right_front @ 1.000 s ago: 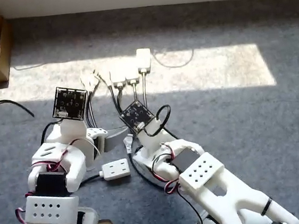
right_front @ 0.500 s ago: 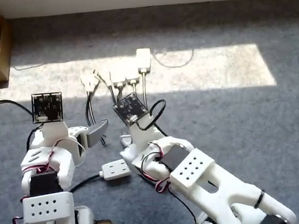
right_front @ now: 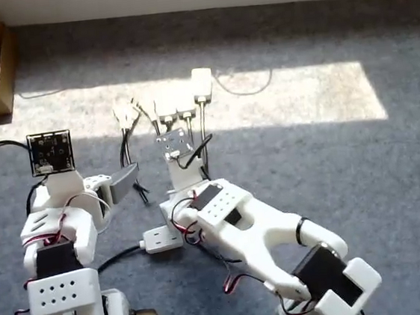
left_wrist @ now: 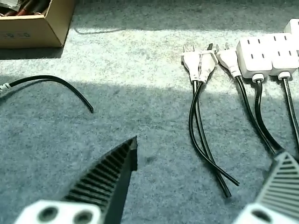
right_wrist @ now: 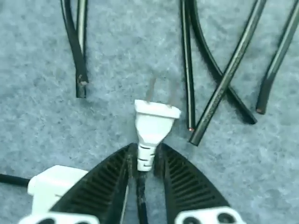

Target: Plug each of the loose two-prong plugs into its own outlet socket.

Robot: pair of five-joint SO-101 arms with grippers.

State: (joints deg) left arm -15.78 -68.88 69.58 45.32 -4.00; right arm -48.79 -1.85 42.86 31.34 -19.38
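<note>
Carpet (right_front: pixel 393 183): grey-blue, speckled; pale sunlit band under outlets (left_wrist: pixel 266 56). Outlets: white, dark slots, black cords. Loose plugs (left_wrist: pixel 198 63) beside outlets: white, black cords. Plug (right_wrist: pixel 152 121), well short of outlets: white, black cord; prongs perhaps dull grey, blurred. Right gripper (right_wrist: pixel 145 161), left gripper (left_wrist: pixel 209 149): black ribbed fingers (right_wrist: pixel 187 186), white bases. Arms (right_front: pixel 262 227): white, red and black wires. Box (left_wrist: pixel 32 28), far from outlets: tan cardboard.

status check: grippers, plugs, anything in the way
Left gripper open, empty. Right gripper slightly open around white plug, prongs free. Black cables cross just ahead of it.
</note>
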